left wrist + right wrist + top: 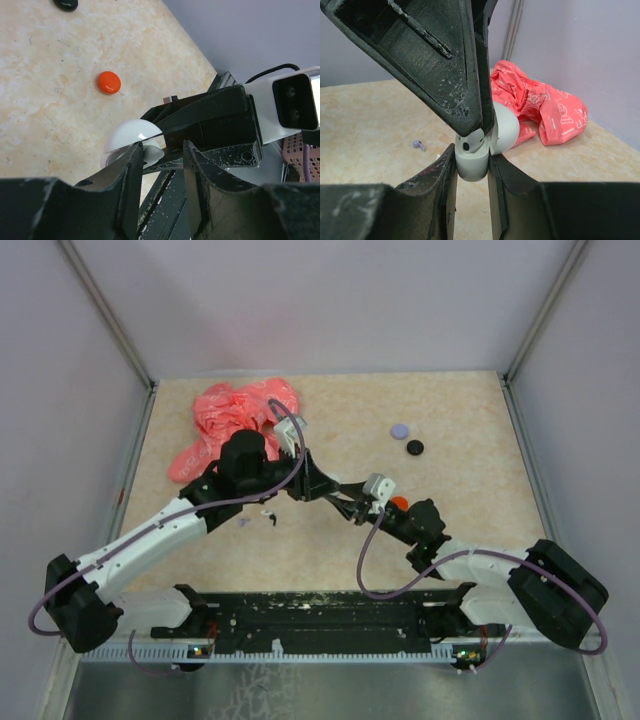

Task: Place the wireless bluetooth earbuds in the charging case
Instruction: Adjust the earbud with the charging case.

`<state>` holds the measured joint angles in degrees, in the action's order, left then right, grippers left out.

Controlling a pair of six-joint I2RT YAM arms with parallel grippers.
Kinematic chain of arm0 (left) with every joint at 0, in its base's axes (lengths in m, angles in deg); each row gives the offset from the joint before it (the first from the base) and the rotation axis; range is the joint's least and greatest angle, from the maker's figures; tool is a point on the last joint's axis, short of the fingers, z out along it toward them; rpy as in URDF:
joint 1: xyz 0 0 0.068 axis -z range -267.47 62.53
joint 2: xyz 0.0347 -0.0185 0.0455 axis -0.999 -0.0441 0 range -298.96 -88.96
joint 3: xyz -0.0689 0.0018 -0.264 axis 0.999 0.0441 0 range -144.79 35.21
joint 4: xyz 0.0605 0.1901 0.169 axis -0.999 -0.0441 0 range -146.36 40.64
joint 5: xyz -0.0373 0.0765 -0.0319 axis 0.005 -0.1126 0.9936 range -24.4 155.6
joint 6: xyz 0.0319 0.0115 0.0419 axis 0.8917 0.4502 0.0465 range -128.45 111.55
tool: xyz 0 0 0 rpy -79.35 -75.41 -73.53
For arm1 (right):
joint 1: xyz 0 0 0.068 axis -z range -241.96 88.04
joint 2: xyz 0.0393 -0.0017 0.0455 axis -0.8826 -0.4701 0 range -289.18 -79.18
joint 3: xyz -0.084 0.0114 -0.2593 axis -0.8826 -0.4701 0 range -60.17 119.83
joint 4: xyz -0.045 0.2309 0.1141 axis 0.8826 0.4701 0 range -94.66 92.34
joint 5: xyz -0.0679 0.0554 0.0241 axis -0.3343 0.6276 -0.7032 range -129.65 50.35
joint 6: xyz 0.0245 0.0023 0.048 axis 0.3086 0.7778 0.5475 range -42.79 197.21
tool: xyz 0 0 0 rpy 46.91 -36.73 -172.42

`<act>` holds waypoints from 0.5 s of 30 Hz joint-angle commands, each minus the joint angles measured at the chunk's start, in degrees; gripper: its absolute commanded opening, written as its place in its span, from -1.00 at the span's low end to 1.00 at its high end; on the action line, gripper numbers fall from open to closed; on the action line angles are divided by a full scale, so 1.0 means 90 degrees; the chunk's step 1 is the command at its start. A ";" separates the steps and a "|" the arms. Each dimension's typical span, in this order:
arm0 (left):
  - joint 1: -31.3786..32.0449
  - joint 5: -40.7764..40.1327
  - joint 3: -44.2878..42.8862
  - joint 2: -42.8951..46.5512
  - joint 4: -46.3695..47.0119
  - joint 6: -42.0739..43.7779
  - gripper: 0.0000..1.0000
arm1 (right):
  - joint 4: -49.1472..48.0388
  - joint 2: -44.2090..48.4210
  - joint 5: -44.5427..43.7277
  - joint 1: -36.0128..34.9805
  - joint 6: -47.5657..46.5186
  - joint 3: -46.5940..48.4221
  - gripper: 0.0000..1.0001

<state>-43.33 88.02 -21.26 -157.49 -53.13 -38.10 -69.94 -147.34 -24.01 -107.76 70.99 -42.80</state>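
Note:
My right gripper (471,153) is shut on the white charging case (472,169), held off the table with its lid (506,127) swung open. A white earbud (468,145) with a dark hole sits in the case's mouth. My left gripper (162,147) comes down from above, its fingers (445,65) touching the case's mouth beside the lid. Its jaws stand a little apart with nothing between them. A pale purple earbud (419,145) lies on the table to the left. In the top view it (243,522) lies next to another small bud (268,514); the case is hidden there.
A crumpled pink bag (235,420) lies at the back left. A purple disc (400,430) and a black disc (415,447) lie at the back right. A red disc (399,502) sits close to the right gripper (362,508). Walls stand round the table.

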 commanded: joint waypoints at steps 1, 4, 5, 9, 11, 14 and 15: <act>0.0056 0.0270 -0.0284 -0.0051 -0.0174 0.0334 -0.15 | -0.0298 0.0060 0.0254 -0.0077 0.0056 0.0377 -1.00; 0.0049 0.0193 -0.0325 -0.0021 -0.0327 0.0414 -0.14 | -0.0316 0.0055 0.0219 -0.0082 0.0059 0.0373 -1.00; 0.0053 0.0133 -0.0330 0.0011 -0.0382 0.0438 -0.13 | -0.0350 0.0061 0.0139 -0.0078 0.0072 0.0347 -1.00; 0.0054 -0.0229 -0.0320 0.0233 -0.0549 0.0543 -0.05 | -0.0441 0.0064 -0.0249 -0.0077 0.0060 0.0209 -1.00; 0.0052 -0.0404 -0.0299 0.0347 -0.0643 0.0584 -0.04 | -0.0391 0.0068 -0.0264 -0.0077 0.0053 0.0204 -1.00; 0.0056 -0.0575 -0.0298 0.0442 -0.0829 0.0664 -0.02 | -0.0402 0.0082 -0.0234 -0.0079 0.0097 0.0190 -1.00; 0.0049 -0.0629 -0.0291 0.0495 -0.0870 0.0668 0.00 | -0.0403 0.0077 -0.0247 -0.0082 0.0104 0.0181 -1.00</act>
<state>-43.18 85.26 -22.50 -155.24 -58.51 -33.86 -69.78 -147.34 -25.43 -107.98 71.26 -42.49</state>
